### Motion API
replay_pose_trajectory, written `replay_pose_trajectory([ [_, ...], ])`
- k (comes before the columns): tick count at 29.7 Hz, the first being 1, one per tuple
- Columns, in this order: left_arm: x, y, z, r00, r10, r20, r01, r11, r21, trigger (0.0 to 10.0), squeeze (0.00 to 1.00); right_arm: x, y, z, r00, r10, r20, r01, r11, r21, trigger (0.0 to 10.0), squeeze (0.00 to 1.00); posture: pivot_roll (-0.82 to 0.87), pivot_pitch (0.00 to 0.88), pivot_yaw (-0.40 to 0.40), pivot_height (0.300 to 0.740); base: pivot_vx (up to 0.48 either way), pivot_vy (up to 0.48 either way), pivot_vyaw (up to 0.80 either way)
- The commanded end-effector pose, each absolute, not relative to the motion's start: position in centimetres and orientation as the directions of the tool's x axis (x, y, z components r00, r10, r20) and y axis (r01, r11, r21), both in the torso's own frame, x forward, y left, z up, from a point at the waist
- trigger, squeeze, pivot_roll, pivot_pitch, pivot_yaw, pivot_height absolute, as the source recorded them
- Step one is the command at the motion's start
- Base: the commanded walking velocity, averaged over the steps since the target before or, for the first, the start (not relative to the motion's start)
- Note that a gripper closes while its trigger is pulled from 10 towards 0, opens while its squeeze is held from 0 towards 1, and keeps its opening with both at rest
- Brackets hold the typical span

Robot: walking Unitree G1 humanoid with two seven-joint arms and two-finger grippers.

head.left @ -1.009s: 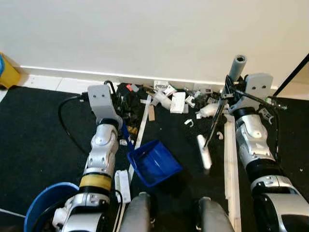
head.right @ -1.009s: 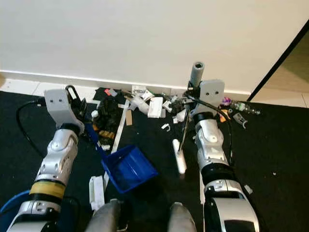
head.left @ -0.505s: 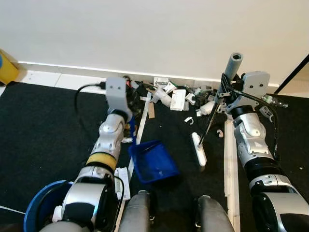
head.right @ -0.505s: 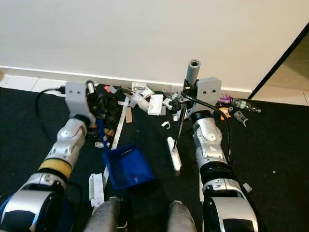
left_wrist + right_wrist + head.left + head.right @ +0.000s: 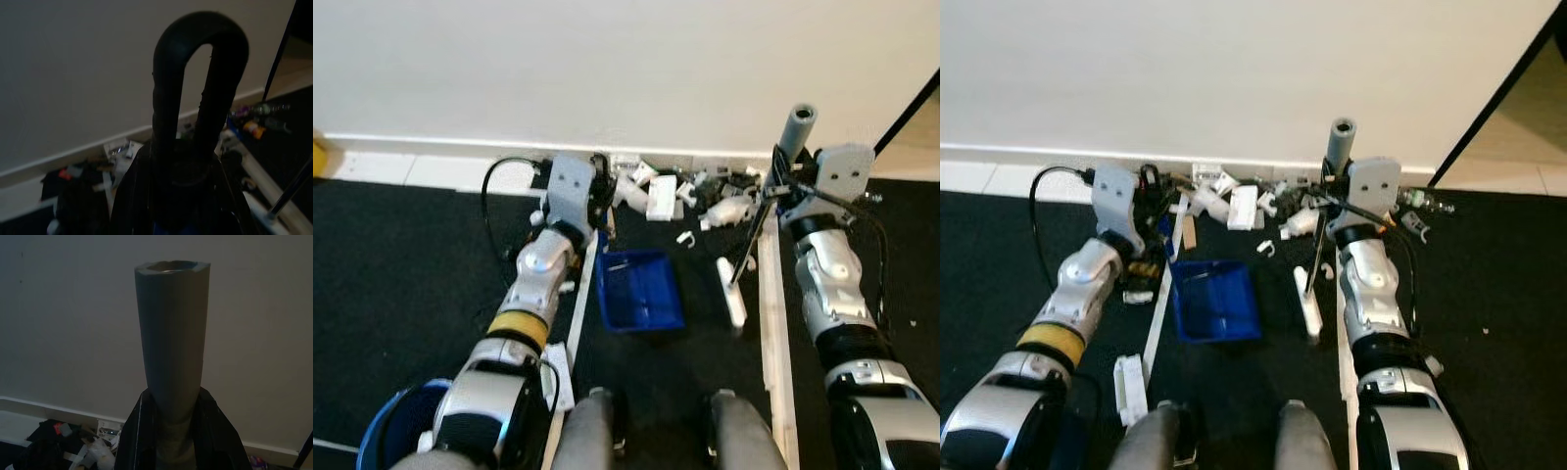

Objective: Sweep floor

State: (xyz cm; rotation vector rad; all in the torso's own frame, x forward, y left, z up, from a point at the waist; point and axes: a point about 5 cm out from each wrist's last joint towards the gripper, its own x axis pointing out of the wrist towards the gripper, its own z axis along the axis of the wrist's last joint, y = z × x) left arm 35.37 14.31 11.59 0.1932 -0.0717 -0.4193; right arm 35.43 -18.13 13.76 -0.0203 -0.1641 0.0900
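Sweeping barely begun: debris [image 5: 690,201] lies piled along the wall; the blue dustpan [image 5: 639,291] looks empty. Left tool [image 5: 597,196] grips its handle; right tool [image 5: 781,186] grips the broom [image 5: 747,250].

Blue bin [image 5: 386,431] cut off at edge, litter pile [image 5: 690,196] indistinct

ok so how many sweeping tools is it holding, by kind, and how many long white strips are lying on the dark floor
Blue dustpan, in the left gripper: 1
Broom, grey handle in the right gripper: 1
Long white strips, left and right: 2
Total: 4
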Motion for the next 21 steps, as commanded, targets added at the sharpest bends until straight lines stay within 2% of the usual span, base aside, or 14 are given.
replay_pose_trajectory([
  [1,34.9,14.7,10.5,0.908,-0.420,-0.015,0.411,0.879,0.242,10.0,0.00,35.6,-18.0,14.2,0.979,0.096,0.177,-0.093,0.995,-0.025,10.0,0.00,-0.12,0.197,0.042,0.740,0.000,0.000,0.00],
  [8,34.4,16.0,8.0,0.918,-0.361,-0.164,0.393,0.886,0.246,10.0,0.00,35.7,-17.7,14.5,0.978,0.101,0.180,-0.099,0.995,-0.021,10.0,0.00,-0.11,0.193,0.049,0.740,0.000,0.000,0.00],
  [9,34.3,16.5,7.4,0.923,-0.326,-0.204,0.371,0.895,0.248,10.0,0.60,35.7,-17.7,14.4,0.979,0.099,0.179,-0.096,0.995,-0.021,10.0,0.00,-0.12,0.193,0.052,0.740,0.000,0.000,0.00],
  [10,34.3,16.5,7.4,0.923,-0.326,-0.204,0.371,0.895,0.248,10.0,0.60,35.7,-17.7,14.4,0.979,0.099,0.179,-0.096,0.995,-0.021,10.0,0.00,-0.12,0.193,0.052,0.740,0.000,0.000,0.00],
  [11,34.2,16.9,7.0,0.928,-0.300,-0.222,0.352,0.902,0.252,10.0,1.00,35.7,-17.8,14.3,0.979,0.097,0.179,-0.095,0.995,-0.020,10.0,0.00,-0.12,0.193,0.052,0.740,0.000,0.000,0.00],
  [13,34.1,17.2,6.8,0.930,-0.284,-0.233,0.339,0.907,0.250,10.0,1.00,35.6,-17.8,14.3,0.979,0.095,0.179,-0.093,0.995,-0.019,10.0,0.00,-0.12,0.191,0.055,0.740,0.000,0.000,0.00],
  [15,34.2,18.0,6.6,0.946,-0.207,-0.250,0.275,0.921,0.277,10.0,1.00,35.6,-17.9,14.3,0.980,0.090,0.180,-0.088,0.996,-0.016,10.0,0.00,-0.12,0.189,0.061,0.740,0.000,0.000,0.00],
  [17,34.2,18.0,6.6,0.946,-0.207,-0.250,0.275,0.921,0.277,10.0,1.00,35.6,-17.9,14.3,0.980,0.090,0.180,-0.088,0.996,-0.016,10.0,0.00,-0.12,0.189,0.061,0.740,0.000,0.000,0.00],
  [18,34.2,18.6,6.5,0.950,-0.154,-0.272,0.232,0.931,0.282,10.0,1.00,35.6,-17.9,14.3,0.980,0.086,0.181,-0.085,0.996,-0.016,10.0,0.00,-0.12,0.188,0.066,0.740,0.000,0.000,0.00],
  [19,34.2,19.1,6.3,0.952,-0.110,-0.286,0.188,0.946,0.265,10.0,0.38,35.5,-18.0,14.3,0.980,0.082,0.182,-0.081,0.997,-0.014,10.0,0.00,-0.12,0.188,0.069,0.740,0.000,0.000,0.00],
  [20,34.2,19.1,6.3,0.952,-0.110,-0.286,0.188,0.946,0.265,10.0,0.38,35.5,-18.0,14.3,0.980,0.082,0.182,-0.081,0.997,-0.014,10.0,0.00,-0.12,0.188,0.069,0.740,0.000,0.000,0.00],
  [21,34.2,19.5,6.3,0.952,-0.076,-0.296,0.153,0.957,0.247,10.0,0.00,35.5,-18.0,14.3,0.980,0.079,0.182,-0.078,0.997,-0.013,10.0,0.00,-0.11,0.187,0.068,0.740,0.000,0.000,0.00],
])
